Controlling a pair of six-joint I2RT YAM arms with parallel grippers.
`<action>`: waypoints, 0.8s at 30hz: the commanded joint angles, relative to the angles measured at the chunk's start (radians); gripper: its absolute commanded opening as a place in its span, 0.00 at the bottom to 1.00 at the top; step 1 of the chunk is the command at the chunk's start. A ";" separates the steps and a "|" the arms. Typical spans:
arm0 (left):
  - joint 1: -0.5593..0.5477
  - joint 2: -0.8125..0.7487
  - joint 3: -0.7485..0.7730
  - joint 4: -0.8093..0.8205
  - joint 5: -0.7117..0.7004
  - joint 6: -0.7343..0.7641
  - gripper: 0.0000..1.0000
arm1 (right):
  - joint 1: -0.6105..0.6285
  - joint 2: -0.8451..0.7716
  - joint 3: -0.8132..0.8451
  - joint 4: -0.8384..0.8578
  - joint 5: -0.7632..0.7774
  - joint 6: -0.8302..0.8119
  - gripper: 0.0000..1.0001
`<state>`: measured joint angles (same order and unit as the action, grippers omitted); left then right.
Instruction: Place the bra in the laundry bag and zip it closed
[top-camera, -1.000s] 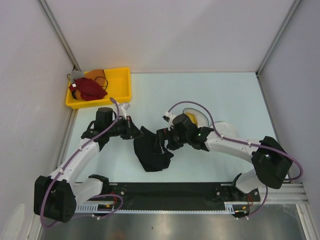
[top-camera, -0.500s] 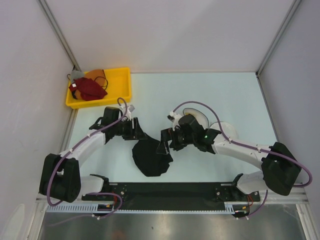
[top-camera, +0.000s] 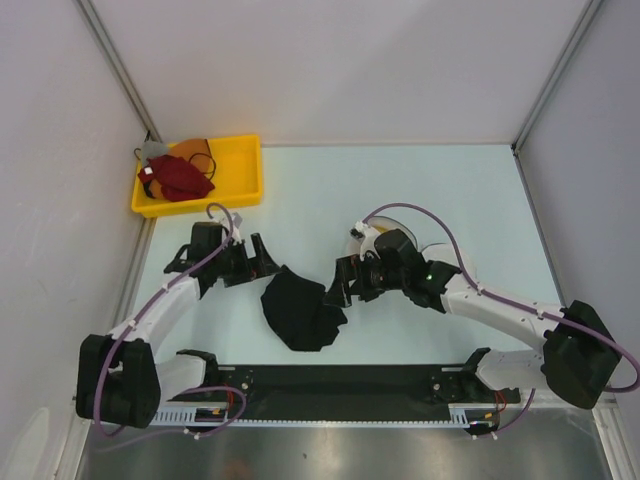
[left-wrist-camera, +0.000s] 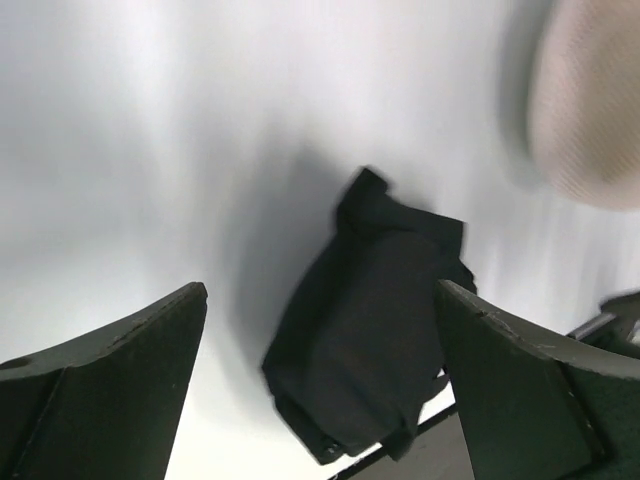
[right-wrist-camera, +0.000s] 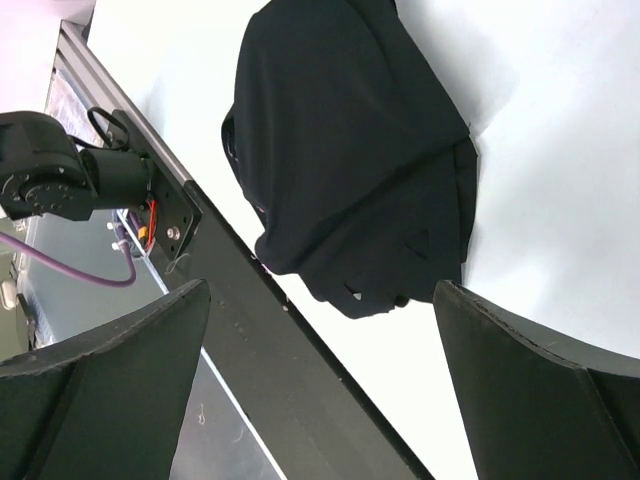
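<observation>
Overhead, the black bra (top-camera: 300, 312) lies crumpled on the table (top-camera: 400, 180), with the left gripper (top-camera: 262, 268) at its ten o'clock and the right gripper (top-camera: 340, 288) at its two. The laundry bag (top-camera: 448, 254) sits farther toward two, partly under the right arm. Left wrist: jaws spread wide and empty, bra below them. Right wrist: likewise wide and empty. This looks like the pick-up step; next, one gripper must pinch the fabric.

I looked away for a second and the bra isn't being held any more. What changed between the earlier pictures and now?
The left arm let go of the bra. The left gripper has opened, and both grippers have drawn back to either side. The bra has slumped onto the table between them, touching neither. The yellow bin and the clothes in it stayed as they were.
</observation>
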<state>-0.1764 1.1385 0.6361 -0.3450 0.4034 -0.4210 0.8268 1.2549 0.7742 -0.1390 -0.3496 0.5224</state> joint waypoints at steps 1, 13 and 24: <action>0.074 0.038 -0.047 0.015 0.043 -0.087 0.99 | -0.006 -0.048 -0.021 0.035 -0.020 -0.002 1.00; 0.064 0.118 -0.203 0.259 0.216 -0.243 0.77 | -0.006 -0.100 -0.067 0.030 -0.002 0.010 1.00; 0.058 0.081 -0.271 0.342 0.216 -0.257 0.30 | 0.003 -0.078 -0.076 0.078 -0.002 0.083 1.00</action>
<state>-0.1116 1.2415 0.3717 -0.0628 0.5835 -0.6739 0.8230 1.1793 0.7036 -0.1261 -0.3569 0.5529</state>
